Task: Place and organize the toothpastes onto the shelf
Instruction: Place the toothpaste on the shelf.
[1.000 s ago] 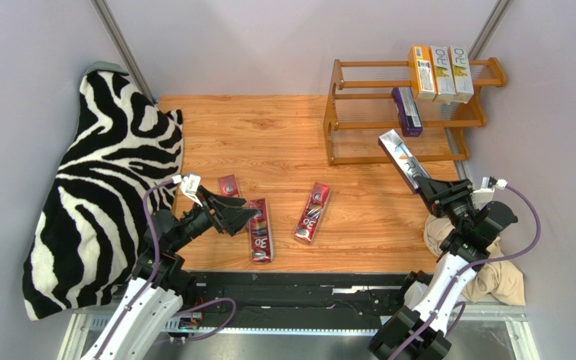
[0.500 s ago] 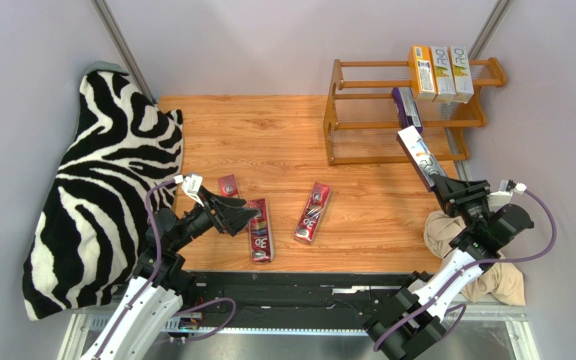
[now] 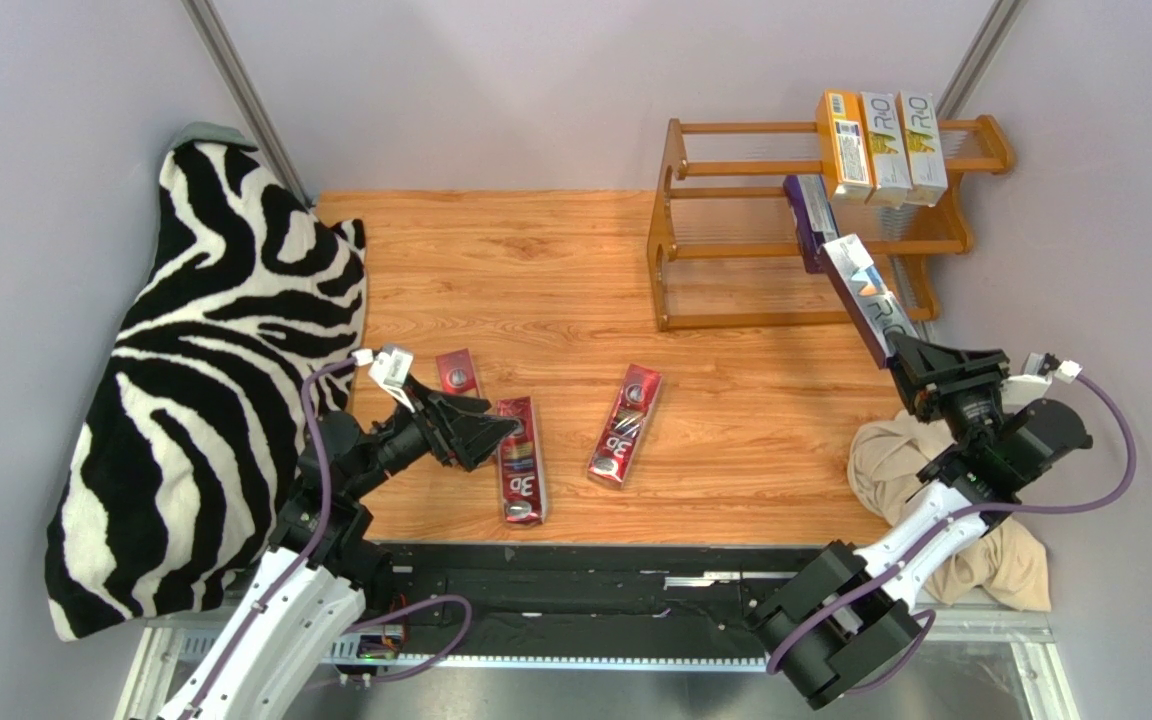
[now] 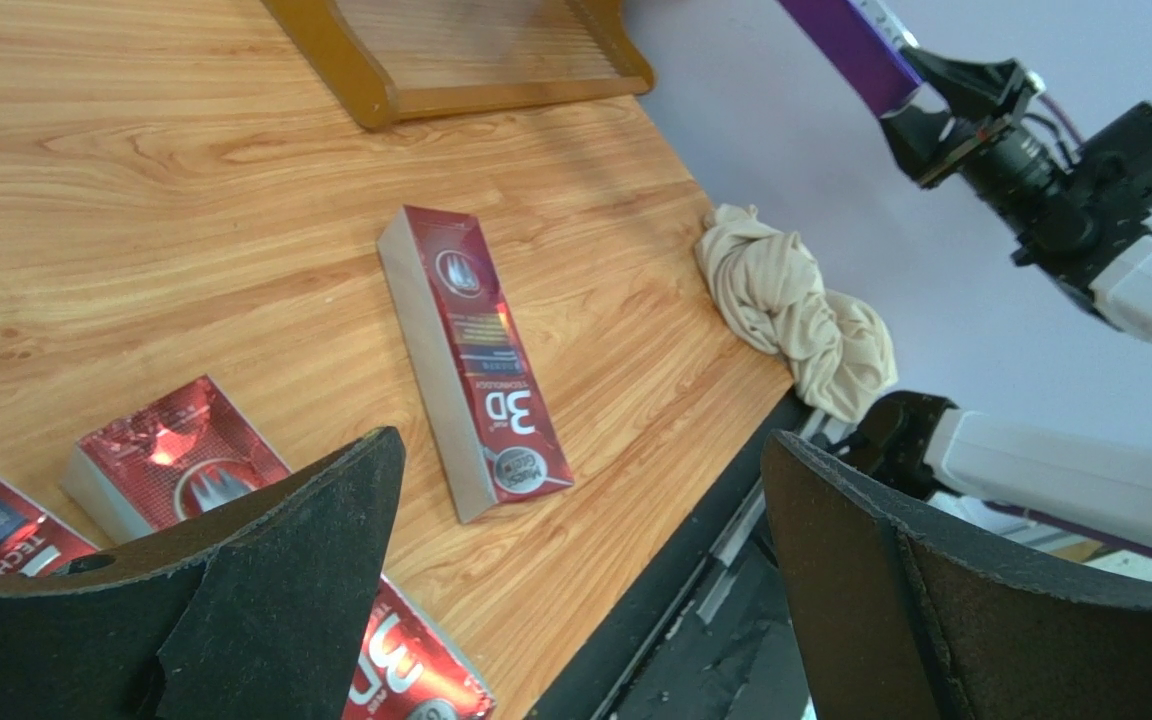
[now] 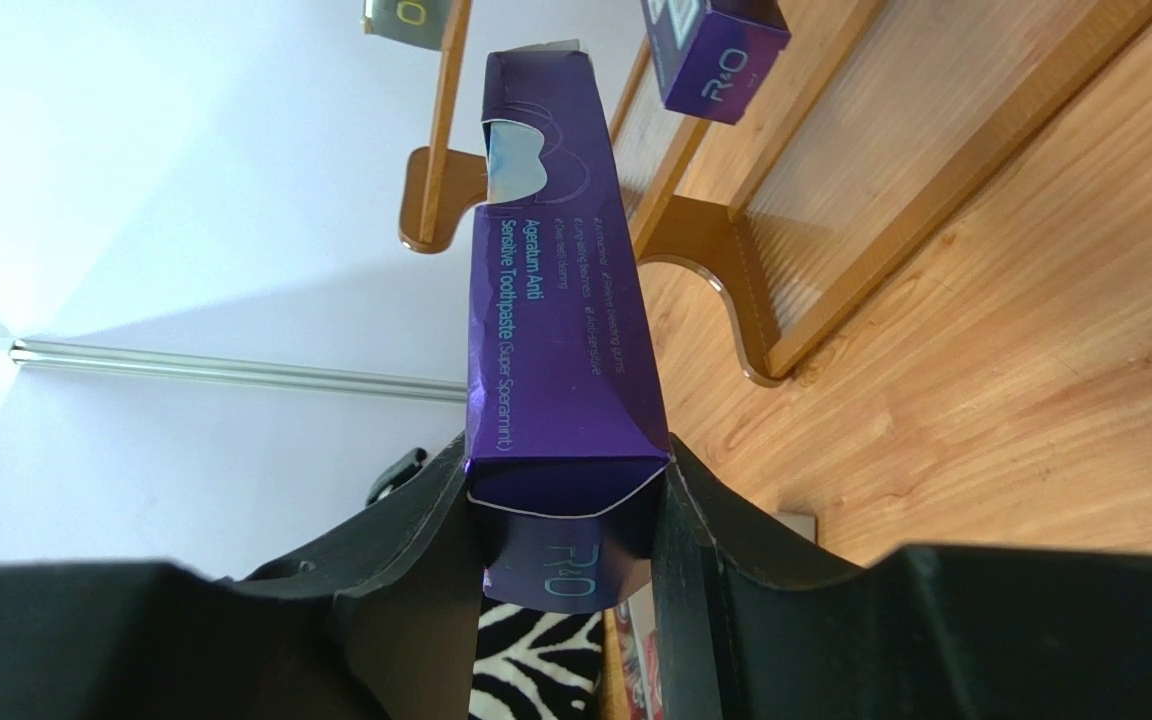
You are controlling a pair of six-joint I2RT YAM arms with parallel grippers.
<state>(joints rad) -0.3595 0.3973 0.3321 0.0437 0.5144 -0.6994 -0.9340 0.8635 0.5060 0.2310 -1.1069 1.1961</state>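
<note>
The orange-brown shelf [image 3: 815,225] stands at the far right. Three orange-yellow and white toothpaste cartons [image 3: 884,146] stand on its top tier. A purple carton [image 3: 805,210] lies on the middle tier. My right gripper [image 3: 920,365] is shut on a second purple carton [image 5: 560,300], held in the air with its far end by the shelf's front [image 5: 717,255]. Three red cartons [image 3: 519,459] [image 3: 626,425] [image 3: 458,371] lie on the wooden table. My left gripper [image 3: 485,432] is open and empty well above the red cartons [image 4: 474,360].
A zebra-print cloth [image 3: 207,375] covers the left side. A beige cloth [image 3: 973,525] lies at the near right under the right arm, and it also shows in the left wrist view [image 4: 793,308]. Grey walls close in on both sides.
My right gripper has carried the purple carton to the right and farther back, up to the shelf's front. The left arm has barely moved.
</note>
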